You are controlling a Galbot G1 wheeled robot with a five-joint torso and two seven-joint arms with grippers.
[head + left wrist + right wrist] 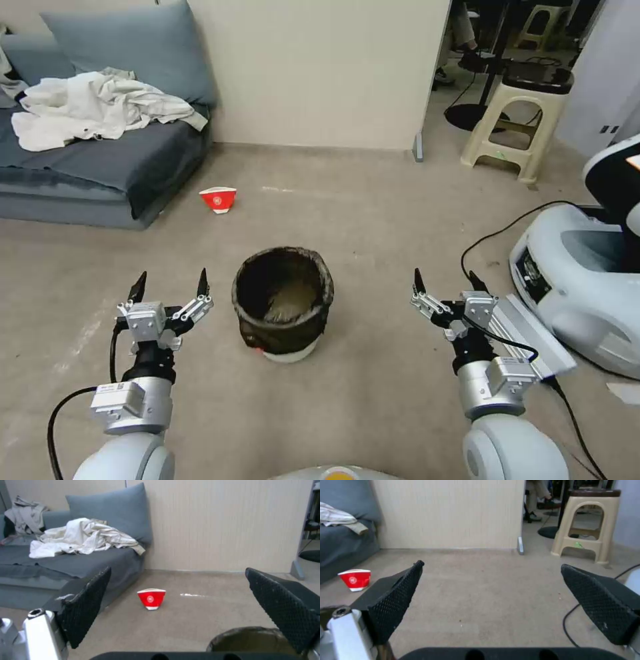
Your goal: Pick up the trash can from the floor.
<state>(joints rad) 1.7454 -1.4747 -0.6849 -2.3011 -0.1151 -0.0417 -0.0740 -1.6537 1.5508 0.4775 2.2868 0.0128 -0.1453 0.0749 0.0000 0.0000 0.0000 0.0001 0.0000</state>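
Standing upright on the floor (373, 220), the trash can (283, 303) sits between the left gripper (171, 281) at nine o'clock and right gripper (445, 279) at three, both with fingers spread. It looks light, its liner crinkly and slippery; gripping the rim seems best.

No readable text; the red bowl (151, 598) bears an illegible emblem

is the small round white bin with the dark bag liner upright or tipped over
Upright: the small round white bin with the dark bag liner stands on its white base on the beige carpet floor, open mouth facing up.
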